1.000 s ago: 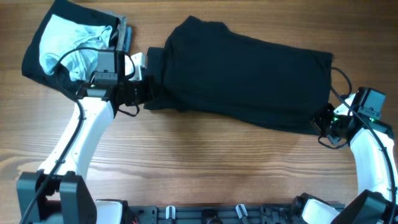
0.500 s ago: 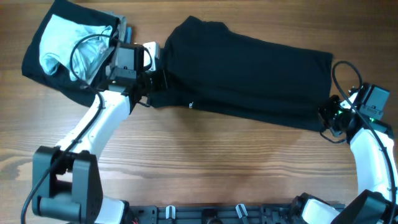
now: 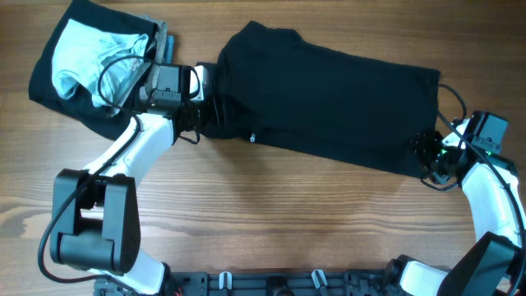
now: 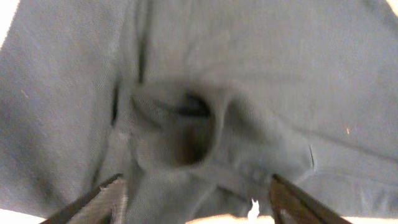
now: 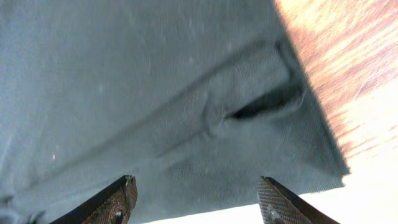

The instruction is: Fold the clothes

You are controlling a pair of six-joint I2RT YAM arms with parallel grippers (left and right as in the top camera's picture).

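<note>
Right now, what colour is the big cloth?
The big cloth is plain black, clearest from overhead.

Near table strip [image 3: 271, 222] free; black garment [image 3: 329, 107], clothes pile [image 3: 82, 57] occupy far side.

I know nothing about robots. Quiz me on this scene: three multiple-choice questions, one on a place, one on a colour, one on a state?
1. Overhead, where is the pile of other clothes? A upper left; B centre; C lower right.
2. What colour is the large spread-out garment? A pale blue; B black; C red.
3. How does the right gripper stand? A shut tight; B open; C out of view.
Answers: A, it lies at the table surface's upper left corner; B, it shows plain black; B, the right wrist view shows both fingers wide apart over fabric.
</note>
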